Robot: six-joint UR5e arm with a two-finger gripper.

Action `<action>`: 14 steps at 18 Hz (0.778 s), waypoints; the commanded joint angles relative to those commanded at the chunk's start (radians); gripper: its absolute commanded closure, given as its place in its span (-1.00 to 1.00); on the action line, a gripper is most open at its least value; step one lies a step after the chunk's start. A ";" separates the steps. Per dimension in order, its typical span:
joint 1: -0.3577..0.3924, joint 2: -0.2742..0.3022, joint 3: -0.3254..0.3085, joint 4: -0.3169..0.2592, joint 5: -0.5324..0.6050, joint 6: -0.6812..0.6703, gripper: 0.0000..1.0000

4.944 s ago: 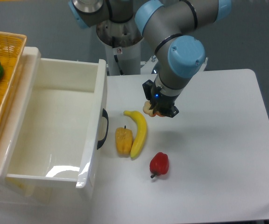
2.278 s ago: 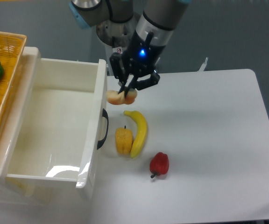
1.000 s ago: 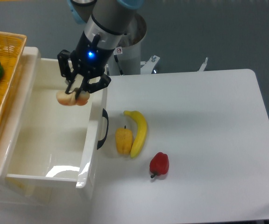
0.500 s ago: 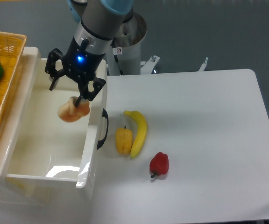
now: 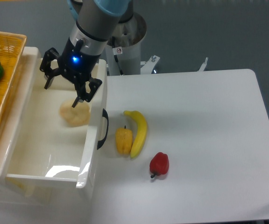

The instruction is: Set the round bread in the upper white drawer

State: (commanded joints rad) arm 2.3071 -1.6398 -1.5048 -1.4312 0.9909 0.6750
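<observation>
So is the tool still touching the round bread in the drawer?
No. In the fixed camera view the tool is open above the upper white drawer, and though one fingertip overlaps the round bread in the picture, the bread has come away from it.

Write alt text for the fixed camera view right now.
A round bread lies inside the upper white drawer, beneath the robot's gripper, jaws spread open. On the table sit a banana, yellow pepper and red pepper.

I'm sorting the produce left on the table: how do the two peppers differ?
The yellow-orange pepper is blocky and lies against the banana; the red pepper is rounder and lies alone, nearer the table's front edge. The red pepper's stem points toward the camera, the yellow-orange pepper's away. Both rest on the white table.
</observation>
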 joint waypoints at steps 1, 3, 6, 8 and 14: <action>0.000 0.000 0.000 0.000 0.005 0.000 -1.00; 0.009 0.000 0.000 0.000 0.008 0.000 -1.00; 0.015 -0.002 0.003 0.006 0.040 0.011 -1.00; 0.025 0.000 0.000 0.005 0.099 0.060 -1.00; 0.052 -0.014 -0.002 0.009 0.178 0.106 -1.00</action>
State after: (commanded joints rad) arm 2.3592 -1.6536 -1.5064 -1.4220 1.1688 0.7808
